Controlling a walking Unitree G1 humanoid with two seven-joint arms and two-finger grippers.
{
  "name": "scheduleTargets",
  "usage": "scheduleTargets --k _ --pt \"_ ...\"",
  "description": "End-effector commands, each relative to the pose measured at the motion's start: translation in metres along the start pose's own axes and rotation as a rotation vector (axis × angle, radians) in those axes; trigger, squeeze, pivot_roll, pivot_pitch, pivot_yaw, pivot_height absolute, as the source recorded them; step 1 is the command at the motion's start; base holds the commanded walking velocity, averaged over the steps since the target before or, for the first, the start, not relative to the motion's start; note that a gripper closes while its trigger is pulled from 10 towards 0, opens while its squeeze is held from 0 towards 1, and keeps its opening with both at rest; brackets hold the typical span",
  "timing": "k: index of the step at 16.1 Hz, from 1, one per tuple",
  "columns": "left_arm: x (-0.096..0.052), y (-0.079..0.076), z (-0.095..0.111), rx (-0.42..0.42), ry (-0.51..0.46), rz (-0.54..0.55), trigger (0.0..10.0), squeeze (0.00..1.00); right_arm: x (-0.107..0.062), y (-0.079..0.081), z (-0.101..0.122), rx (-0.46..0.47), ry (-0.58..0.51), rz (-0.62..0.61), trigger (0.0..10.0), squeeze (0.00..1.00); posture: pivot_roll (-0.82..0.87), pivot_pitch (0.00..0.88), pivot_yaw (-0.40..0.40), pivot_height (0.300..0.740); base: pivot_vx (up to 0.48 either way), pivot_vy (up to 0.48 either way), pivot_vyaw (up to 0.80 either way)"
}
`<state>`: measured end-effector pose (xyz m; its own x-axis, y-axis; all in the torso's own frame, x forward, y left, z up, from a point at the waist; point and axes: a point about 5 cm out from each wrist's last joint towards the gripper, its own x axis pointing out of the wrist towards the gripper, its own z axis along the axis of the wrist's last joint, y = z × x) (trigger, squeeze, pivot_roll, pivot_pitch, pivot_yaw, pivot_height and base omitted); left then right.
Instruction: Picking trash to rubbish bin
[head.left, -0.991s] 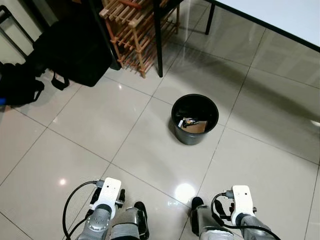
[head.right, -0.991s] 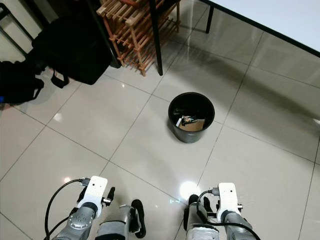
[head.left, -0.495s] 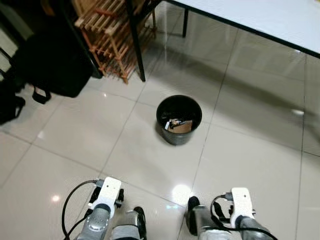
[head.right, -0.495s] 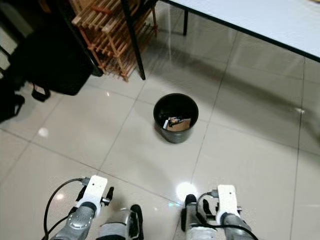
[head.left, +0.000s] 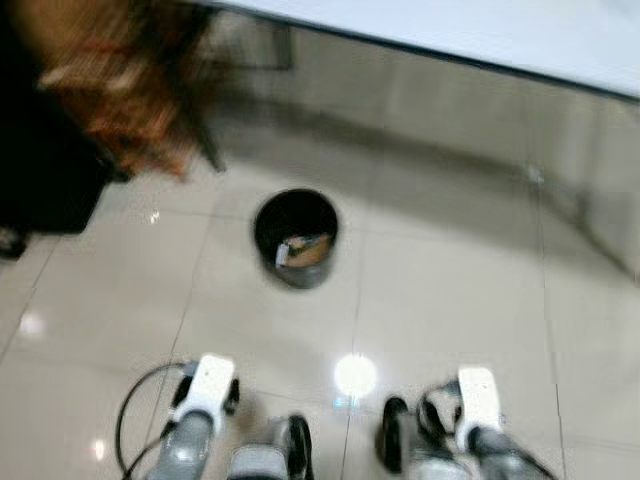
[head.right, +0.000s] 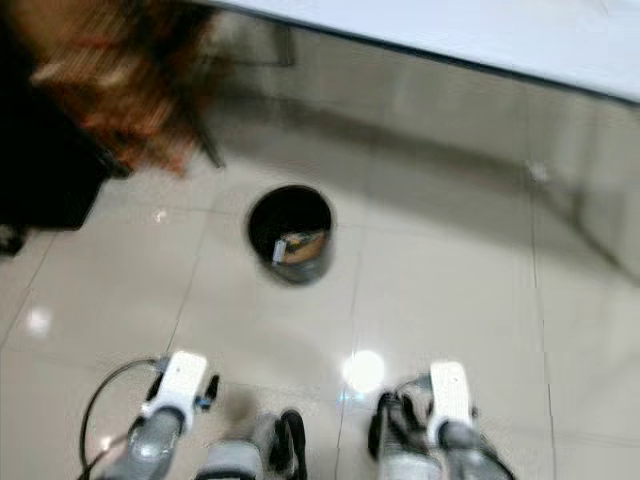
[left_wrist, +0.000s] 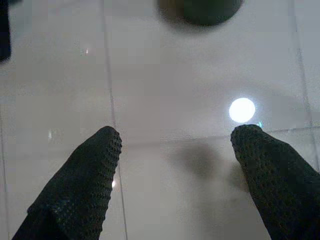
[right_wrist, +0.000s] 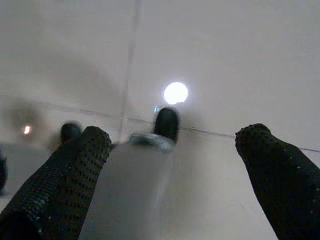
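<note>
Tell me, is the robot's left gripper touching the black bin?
Apart. In the left eye view, the left gripper sits low near the robot, while the black bin stands farther ahead, with bare floor tiles plainly between them.

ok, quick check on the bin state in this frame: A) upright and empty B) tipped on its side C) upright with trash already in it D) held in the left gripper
C: the black rubbish bin stands upright on the tiled floor with brownish trash showing inside; the left gripper and right gripper are both open, holding nothing.
</note>
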<state>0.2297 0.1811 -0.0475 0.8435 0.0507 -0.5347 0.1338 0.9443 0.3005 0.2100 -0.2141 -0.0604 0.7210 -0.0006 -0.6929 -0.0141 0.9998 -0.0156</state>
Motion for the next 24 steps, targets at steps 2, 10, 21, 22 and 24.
scheduleTargets --k 2,10,21,22,24 --pt "-0.0076 0.0005 -0.0186 0.006 0.065 0.003 10.0 0.0 -0.0039 0.0023 -0.0159 0.012 0.051 0.003 10.0 0.0 0.04 0.29 0.104 0.74 0.0 0.0 -0.8" --pt "-0.0072 0.0009 -0.0179 0.002 0.063 0.004 10.0 0.0 -0.0039 0.0027 -0.0164 0.016 0.055 0.004 10.0 0.0 0.04 0.304 0.103 0.74 0.0 0.0 -0.5" --pt "-0.0071 0.0001 -0.0178 0.014 0.066 0.009 10.0 0.0 -0.0037 0.0024 -0.0151 0.014 0.05 0.006 10.0 0.0 0.04 0.311 0.1 0.74 0.0 -0.087 -0.8" --pt "-0.0072 0.0003 -0.0181 0.015 0.067 0.01 10.0 0.0 -0.0036 0.0024 -0.015 0.014 0.049 0.006 10.0 0.0 0.04 0.311 0.1 0.74 0.0 0.0 -0.8" --pt "-0.0072 0.0005 -0.0182 0.015 0.067 0.011 10.0 0.0 -0.0036 0.0025 -0.0148 0.015 0.049 0.007 10.0 0.0 0.05 0.31 0.1 0.74 0.0 0.0 -0.8"
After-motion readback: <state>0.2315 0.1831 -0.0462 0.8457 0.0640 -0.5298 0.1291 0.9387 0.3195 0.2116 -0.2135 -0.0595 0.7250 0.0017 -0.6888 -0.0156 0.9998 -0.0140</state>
